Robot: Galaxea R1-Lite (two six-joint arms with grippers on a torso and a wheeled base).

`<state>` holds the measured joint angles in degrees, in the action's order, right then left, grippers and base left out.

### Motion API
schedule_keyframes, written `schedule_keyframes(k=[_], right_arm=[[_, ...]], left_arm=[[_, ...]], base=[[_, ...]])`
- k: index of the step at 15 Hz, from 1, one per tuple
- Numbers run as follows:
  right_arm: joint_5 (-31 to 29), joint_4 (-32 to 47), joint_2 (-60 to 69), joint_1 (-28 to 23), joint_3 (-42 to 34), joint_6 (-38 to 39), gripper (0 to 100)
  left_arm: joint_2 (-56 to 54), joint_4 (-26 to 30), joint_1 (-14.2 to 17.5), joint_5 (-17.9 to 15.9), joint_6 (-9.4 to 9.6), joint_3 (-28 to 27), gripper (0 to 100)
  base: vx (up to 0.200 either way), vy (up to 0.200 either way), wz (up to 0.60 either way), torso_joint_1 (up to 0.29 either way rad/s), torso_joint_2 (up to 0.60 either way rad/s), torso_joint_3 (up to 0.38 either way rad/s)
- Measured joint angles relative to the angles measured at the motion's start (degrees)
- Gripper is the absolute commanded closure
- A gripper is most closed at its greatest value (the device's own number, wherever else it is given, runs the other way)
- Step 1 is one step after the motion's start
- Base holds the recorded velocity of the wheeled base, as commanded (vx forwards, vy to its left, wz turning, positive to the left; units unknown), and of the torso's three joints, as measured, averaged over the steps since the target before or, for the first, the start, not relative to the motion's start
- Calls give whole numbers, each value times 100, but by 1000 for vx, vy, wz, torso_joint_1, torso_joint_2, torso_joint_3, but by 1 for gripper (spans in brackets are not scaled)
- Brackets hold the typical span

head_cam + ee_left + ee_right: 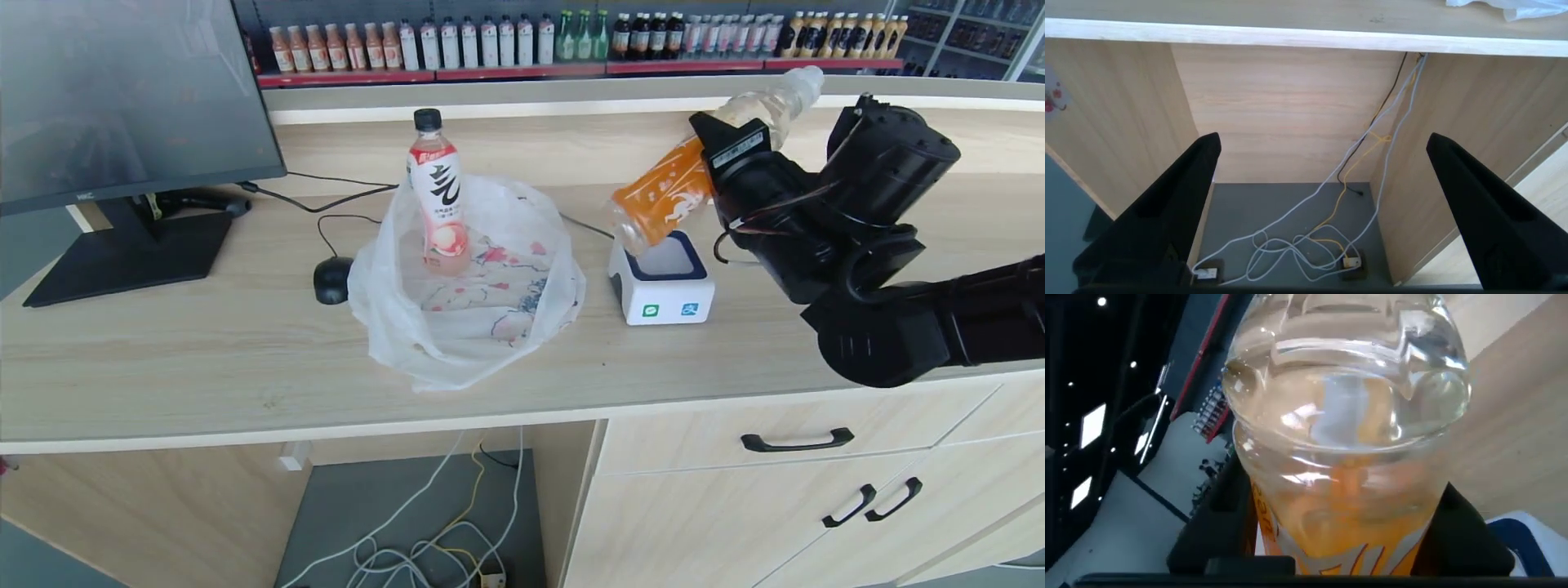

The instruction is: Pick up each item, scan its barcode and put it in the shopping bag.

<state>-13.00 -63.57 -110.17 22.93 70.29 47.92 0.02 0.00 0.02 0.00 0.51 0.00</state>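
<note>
Orange bottle [665, 200] tilted, base just above white scanner [665, 298], right of centre in the head view. Clenched around its upper half: right gripper [735, 151]. At centre, shopping bag [465, 327] on the desk [163, 359], peach bottle [438, 196] upright inside. Left gripper [1323, 143] released, fingers spread wide below the desk edge.

The orange bottle [669, 192] is clear, with an orange label and a white cap. It is tilted in the right claw [735, 151], with its bottom end low, just over the scanner [663, 282]. The scanner is a small white box with a dark blue top, standing mid-table. Just beside it lies the shopping bag [465, 278], thin, whitish and open. A pink bottle [437, 196] with a black cap stands upright inside the bag, on the side toward the back edge.
</note>
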Motion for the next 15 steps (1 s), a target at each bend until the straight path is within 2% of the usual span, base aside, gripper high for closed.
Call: schedule_keyframes(k=[3,6,10,15], right_arm=[[-16,-9,-13,-59,-441,573,100],[-16,-15,-20,-26,-569,785,100],[13,-17,-39,-30,-400,868,100],[17,-12,-85,-227,-301,1566,100]], left_arm=[[0,0,5,-2,2,0,0],[0,0,5,0,2,0,0],[0,0,5,0,2,0,0],[0,0,5,0,2,0,0]], base=[[0,0,0,0,0,0],[0,0,0,0,0,0],[0,0,0,0,0,0],[0,0,0,0,0,0]])
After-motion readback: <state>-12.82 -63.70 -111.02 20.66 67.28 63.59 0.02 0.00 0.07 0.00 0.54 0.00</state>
